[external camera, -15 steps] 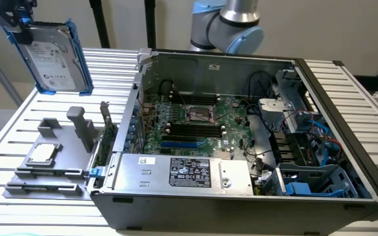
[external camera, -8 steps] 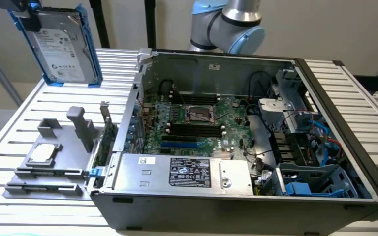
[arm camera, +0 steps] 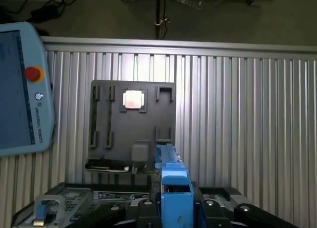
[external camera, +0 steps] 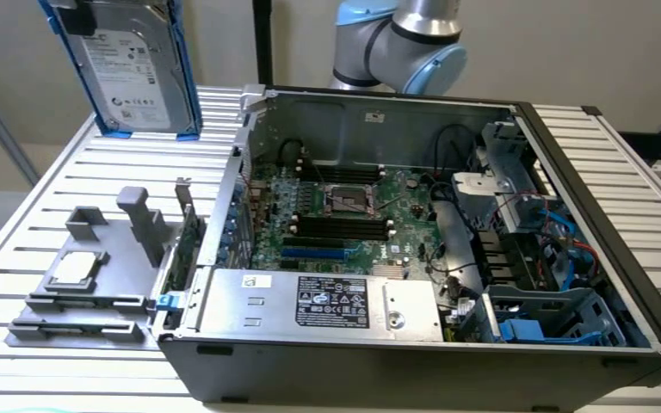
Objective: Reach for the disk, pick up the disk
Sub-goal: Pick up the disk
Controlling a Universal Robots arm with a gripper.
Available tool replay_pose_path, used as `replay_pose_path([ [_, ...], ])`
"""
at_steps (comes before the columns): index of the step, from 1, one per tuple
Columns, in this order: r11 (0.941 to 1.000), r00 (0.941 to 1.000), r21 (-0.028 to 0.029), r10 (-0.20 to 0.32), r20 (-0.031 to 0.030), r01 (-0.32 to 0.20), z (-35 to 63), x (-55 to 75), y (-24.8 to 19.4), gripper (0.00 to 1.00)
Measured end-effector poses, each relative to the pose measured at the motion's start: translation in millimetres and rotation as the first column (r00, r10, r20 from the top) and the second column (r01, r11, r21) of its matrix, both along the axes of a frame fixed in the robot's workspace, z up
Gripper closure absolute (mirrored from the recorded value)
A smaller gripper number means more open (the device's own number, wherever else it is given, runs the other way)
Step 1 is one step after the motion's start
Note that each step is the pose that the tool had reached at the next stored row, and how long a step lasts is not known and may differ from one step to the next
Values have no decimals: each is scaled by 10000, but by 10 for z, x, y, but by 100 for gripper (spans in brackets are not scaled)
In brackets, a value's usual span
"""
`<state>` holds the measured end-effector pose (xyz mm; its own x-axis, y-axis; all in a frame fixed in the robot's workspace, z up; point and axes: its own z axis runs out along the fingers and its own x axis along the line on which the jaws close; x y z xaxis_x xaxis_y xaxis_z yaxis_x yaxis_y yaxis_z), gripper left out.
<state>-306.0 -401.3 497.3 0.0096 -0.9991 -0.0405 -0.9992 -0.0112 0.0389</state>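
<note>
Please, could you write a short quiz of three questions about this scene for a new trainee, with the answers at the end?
1. True or false: the disk lies flat inside the open computer case.
2. Where is the small processor chip? A) on the grey tray B) in the case C) in the gripper
3. Fill in: the gripper is closed on the disk, whose plastic rails are ____ in colour.
Key: 1 false, the gripper holds it up outside the case; 2 A; 3 blue.
</note>
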Motion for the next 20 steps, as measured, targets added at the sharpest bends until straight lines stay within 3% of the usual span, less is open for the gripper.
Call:
replay_pose_path([
  [8,10000,10000,35,0,-4,0,138,364,-99,67],
  [20,10000,10000,68,0,-5,0,151,910,-293,67],
])
